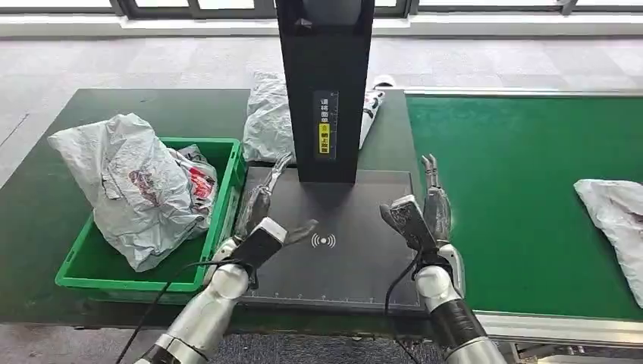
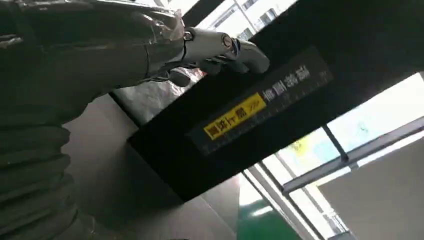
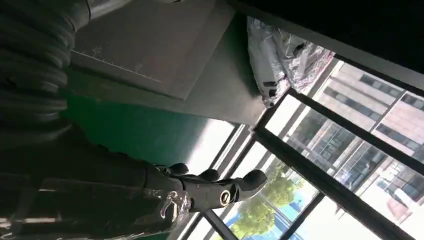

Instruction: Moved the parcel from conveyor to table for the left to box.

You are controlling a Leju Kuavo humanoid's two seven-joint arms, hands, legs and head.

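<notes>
— Looking out over a dark green table [image 1: 45, 189], with grey floor and a window frame running along the back. Carrying what?

— Carrying a green box [image 1: 227, 163] on the left side, with a crumpled white parcel [image 1: 129, 186] sitting in it and bulging over its rim (more bagged items tucked beside it, printed red). Also holding a flat black scanner pad [image 1: 341, 258] in the middle, with a black upright post [image 1: 326, 83] rising from its far edge and wearing a yellow label.

— And behind that post?

— Lying there, another white bagged parcel [image 1: 265, 117], partly hidden by the post, showing again in the right wrist view [image 3: 280, 60] near the window.

— Over on the right?

— Stretching away as a bright green conveyor [image 1: 515, 152], just beside the table, with a white parcel on the belt [image 1: 614, 216] resting at its right edge, well apart from either arm.

— Left robot hand [image 1: 261, 224] doing what?

— Hovering over the near left part of the pad, just beside the box, fingers spread and holding nothing. Appearing in the left wrist view [image 2: 220, 47] with pale fingers extended toward the post.

— Right robot hand [image 1: 425, 212]?

— Hanging above the pad's right edge (next to the conveyor), fingers pointing forward and apart, released, grasping nothing. Showing in the right wrist view [image 3: 210, 190] as dark fingers, loosely extended against the window.
</notes>
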